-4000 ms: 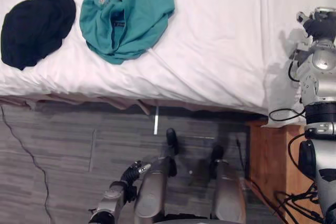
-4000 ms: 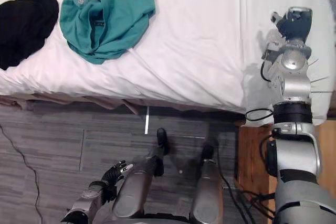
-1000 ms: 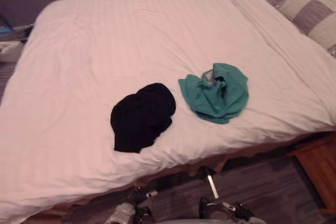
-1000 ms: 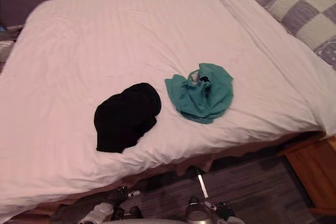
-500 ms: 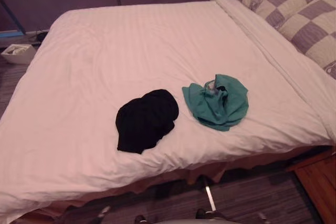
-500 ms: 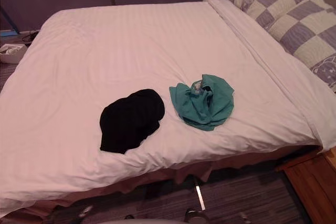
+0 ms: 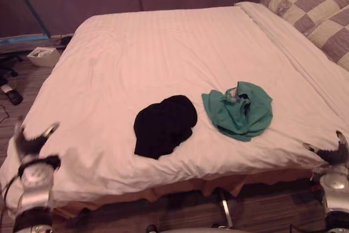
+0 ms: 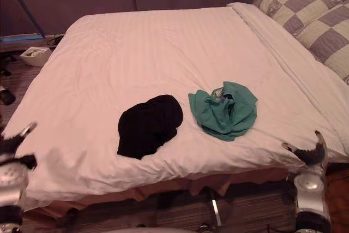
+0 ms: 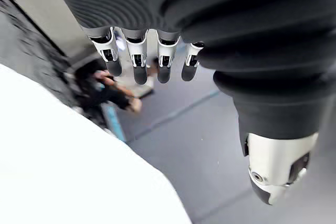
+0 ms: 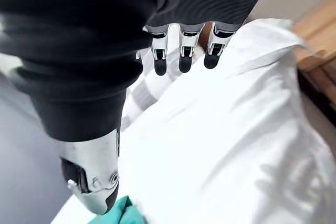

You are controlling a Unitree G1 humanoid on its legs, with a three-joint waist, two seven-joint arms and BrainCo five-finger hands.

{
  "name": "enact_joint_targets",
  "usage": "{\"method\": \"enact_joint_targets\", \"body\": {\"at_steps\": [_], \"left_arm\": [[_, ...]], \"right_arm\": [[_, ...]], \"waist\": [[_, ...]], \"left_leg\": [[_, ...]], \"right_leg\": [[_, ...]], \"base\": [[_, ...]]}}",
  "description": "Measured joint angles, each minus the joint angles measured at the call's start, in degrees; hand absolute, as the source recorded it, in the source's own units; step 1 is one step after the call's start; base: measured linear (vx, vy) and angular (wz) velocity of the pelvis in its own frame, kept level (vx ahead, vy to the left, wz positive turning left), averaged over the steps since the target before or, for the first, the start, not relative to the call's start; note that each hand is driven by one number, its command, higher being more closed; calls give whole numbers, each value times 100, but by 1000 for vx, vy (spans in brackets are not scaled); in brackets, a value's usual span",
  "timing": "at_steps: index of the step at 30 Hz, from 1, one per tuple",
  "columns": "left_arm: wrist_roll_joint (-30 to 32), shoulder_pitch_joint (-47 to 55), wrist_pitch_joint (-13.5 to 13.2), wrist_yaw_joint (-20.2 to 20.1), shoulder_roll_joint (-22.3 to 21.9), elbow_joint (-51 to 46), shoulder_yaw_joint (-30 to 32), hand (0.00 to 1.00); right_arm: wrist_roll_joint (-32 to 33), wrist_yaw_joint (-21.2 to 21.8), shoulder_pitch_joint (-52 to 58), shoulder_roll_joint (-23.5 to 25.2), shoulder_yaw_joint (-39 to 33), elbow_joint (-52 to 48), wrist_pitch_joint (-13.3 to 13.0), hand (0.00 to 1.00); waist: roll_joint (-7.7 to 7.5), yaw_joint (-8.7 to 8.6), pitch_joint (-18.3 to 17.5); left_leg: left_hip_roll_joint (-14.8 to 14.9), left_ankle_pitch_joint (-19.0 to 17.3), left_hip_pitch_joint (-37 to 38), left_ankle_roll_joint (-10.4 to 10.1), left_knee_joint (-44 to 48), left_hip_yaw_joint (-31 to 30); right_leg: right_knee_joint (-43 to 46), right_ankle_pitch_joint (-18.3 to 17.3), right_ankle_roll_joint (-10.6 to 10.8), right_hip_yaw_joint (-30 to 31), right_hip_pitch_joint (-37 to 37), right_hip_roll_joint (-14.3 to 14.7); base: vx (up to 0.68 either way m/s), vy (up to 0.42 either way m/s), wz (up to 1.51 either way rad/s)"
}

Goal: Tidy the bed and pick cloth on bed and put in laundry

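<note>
Our left robot hand (image 7: 34,141) hangs released by the bed's (image 7: 163,42) front left corner. The black cloth (image 7: 163,125) and green cloth (image 7: 240,111) lie near the front edge. Our right robot hand (image 7: 331,154), released too, may snag the sheet (image 10: 210,150) rather than a cloth.

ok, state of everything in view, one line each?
black cloth: crumpled, lying on the bed, unheld.
teal cloth: crumpled, beside the black cloth, just apart.
bed: cover spread, lightly wrinkled.
pillows: lying at the bed's head.
left robot hand: open, empty, by the bed's near left corner.
right robot hand: open, empty, by the bed's near right edge.
</note>
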Motion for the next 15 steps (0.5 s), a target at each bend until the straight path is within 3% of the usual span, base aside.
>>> {"method": "enact_joint_targets", "body": {"at_steps": [3,8,15], "left_arm": [[158,-382,46,-368,24,-650,-563,0],[377,-812,234,-996,-1,-729,-1596,0],[626,-2084,712,-1591,-191,-380,-2675,0]], "right_arm": [[-162,24,-275,-163,349,-125,71,0],[-166,184,-868,-302,923,-463,88,0],[-149,286,-1856,-305,1452,-691,288,0]], "waist": [[2,-50,1],[-15,-173,113],[-90,-292,836]], "left_leg": [[-20,22,12,32,1,9],[-10,22,84,33,80,125],[4,17,-222,37,129,425]], "right_leg": [[3,1,0,56,9,-14],[14,1,-1,285,13,-5],[108,153,-2,708,-545,34]], "base": [[129,18,0],[41,-4,-17],[-74,6,-23]]}}
